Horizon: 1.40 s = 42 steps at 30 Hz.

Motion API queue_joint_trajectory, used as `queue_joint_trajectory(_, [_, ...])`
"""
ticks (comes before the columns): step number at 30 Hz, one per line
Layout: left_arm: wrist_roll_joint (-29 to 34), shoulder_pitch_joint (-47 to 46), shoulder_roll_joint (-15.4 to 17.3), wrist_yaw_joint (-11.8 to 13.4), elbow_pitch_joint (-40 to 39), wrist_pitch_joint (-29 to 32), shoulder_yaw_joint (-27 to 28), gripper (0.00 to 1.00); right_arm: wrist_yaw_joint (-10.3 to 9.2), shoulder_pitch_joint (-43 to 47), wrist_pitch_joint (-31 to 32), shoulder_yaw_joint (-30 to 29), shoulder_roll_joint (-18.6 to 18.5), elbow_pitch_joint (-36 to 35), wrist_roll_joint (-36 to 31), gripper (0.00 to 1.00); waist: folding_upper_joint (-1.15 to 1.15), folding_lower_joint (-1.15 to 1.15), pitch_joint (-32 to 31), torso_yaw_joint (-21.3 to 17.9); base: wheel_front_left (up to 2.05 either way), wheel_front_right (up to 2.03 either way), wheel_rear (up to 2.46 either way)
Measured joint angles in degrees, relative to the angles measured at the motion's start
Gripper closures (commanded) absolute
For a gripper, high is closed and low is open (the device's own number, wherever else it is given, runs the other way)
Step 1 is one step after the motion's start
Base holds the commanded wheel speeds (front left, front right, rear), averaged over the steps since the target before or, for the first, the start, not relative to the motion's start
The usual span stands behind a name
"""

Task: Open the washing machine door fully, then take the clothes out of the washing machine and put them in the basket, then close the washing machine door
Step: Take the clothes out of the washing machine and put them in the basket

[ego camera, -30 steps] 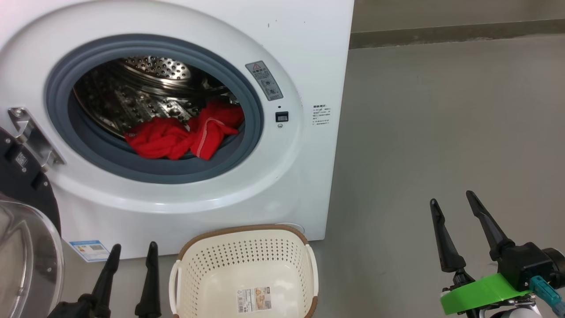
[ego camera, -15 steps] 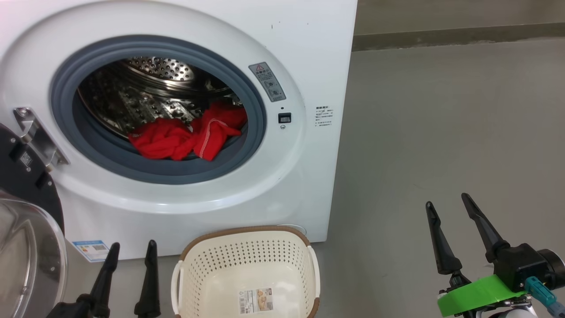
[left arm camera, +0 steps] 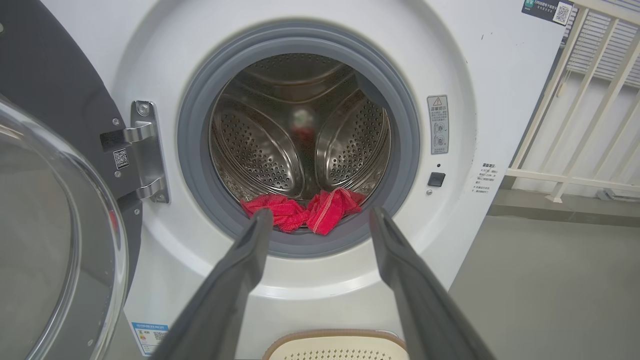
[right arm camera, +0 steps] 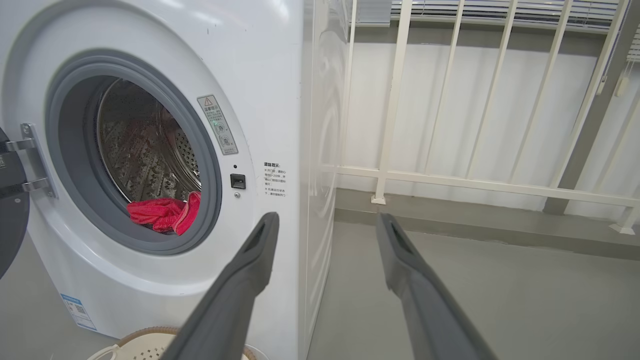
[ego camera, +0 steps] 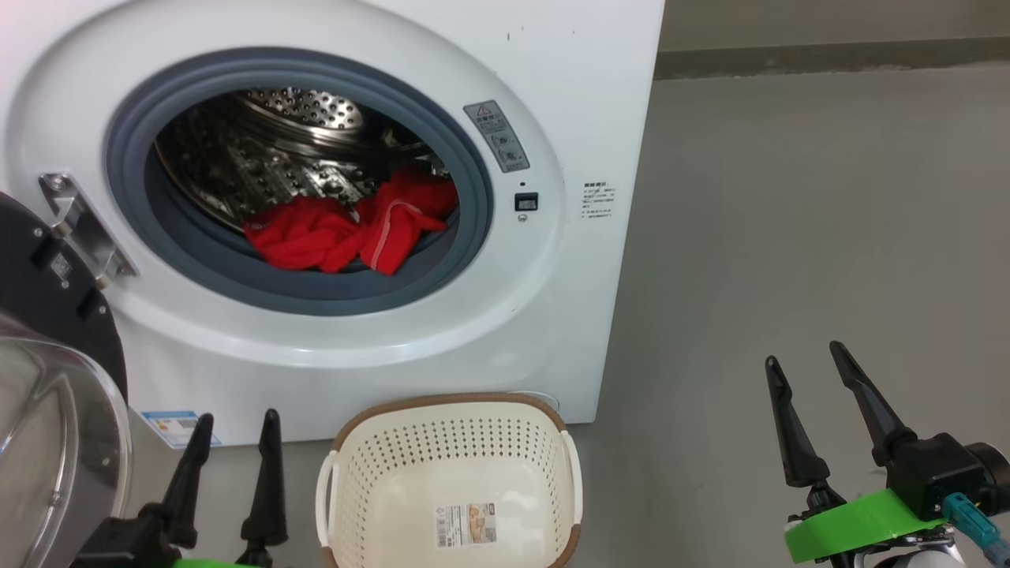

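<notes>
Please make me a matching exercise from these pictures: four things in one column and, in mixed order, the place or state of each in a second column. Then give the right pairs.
1. the clothes
2. the basket
3. the washing machine door
4. the right hand

A. swung open, at the left
B. open, holding nothing
C. lying in the drum
D. on the floor, no clothes inside

Pairs: 1-C, 2-D, 3-A, 4-B.

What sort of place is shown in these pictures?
Probably a home laundry corner, perhaps a balcony: a white front-loading washing machine with red clothes in its drum, a cream perforated basket on the bare grey floor before it, and a white railing beside it.
</notes>
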Motion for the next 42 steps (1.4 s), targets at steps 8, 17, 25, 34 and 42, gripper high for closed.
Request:
queue_joint_trajectory(8, [0.64, -4.77, -1.04, 1.49, 1.19, -0.10, -1.10, 0.00, 0.00, -0.98, 0.00, 0.12, 0.00, -0.78, -0.57, 0.00, 0.00, 0.00, 3.18, 0.83, 0.00, 0.00, 0.00])
queue_joint_trajectory(17, [0.62, -13.58, -1.69, 1.94, 4.01, -0.33, -0.21, 0.00, 0.00, -4.48, 0.00, 0.89, -0.02, -1.37, -0.74, 0.00, 0.00, 0.00, 8.55, 1.68, 0.00, 0.00, 0.00])
queue_joint_trajectory(25, [0.62, -22.38, -1.59, 1.83, 6.83, -0.57, 0.43, 0.00, 0.01, -7.64, 0.00, 1.13, -0.04, -1.65, -0.82, 0.00, 0.00, 0.00, 13.83, 1.41, 0.00, 0.00, 0.00])
queue_joint_trajectory(34, [0.43, -34.91, -1.59, 0.85, 12.67, -0.58, 0.69, 0.00, 0.01, -12.05, 0.00, 1.30, -0.10, -2.21, -0.90, 0.00, 0.00, -0.01, 21.43, 0.72, 0.00, 0.00, 0.00])
queue_joint_trajectory(42, [0.44, -44.85, -1.57, 0.29, 19.28, -0.58, 1.72, 0.00, 0.01, -14.45, 0.00, 1.05, -0.23, -2.44, -1.01, 0.00, 0.00, 0.00, 27.49, 0.01, 0.00, 0.00, 0.00])
